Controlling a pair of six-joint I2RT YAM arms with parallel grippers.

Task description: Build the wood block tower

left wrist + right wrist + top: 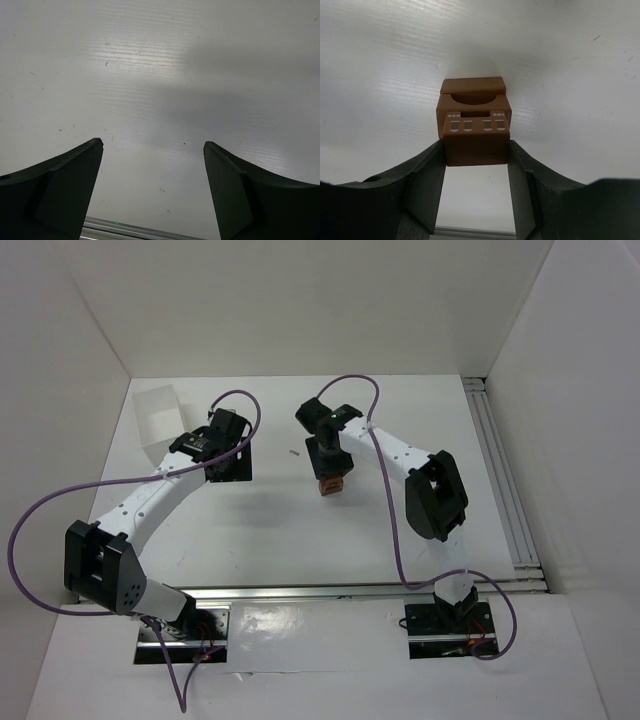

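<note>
**Right arm, wrist view.** The right gripper [476, 146] is pinched on a reddish-brown wood block [475, 142]. Both dark fingers [427, 180] press flat against its left and right sides, and the block fills the gap between the tips. The face of this block turned to the camera bears a row of small white rectangular marks. Just beyond it, in line and of the same width, lies more reddish-brown wood with a curved hollow cut into it [473, 96]. Together the pieces read as a narrow tower [474, 112] one block wide. Whether the held block rests on the piece beyond it or hangs just clear of it cannot be told.

**Top view.** The right arm reaches to the middle of the white table [300, 540]. The wood shows as a small brown patch directly under its gripper head, well apart from the left arm.

**Left arm.** The left gripper [152, 145] is spread wide with nothing between its fingers. Only bare white table surface lies beneath them, and a strip of metal rail [125, 230] shows at the lower edge of the wrist view. In the top view this arm extends toward the far left corner, its wrist just beside a white plastic tray [150, 445].
</note>
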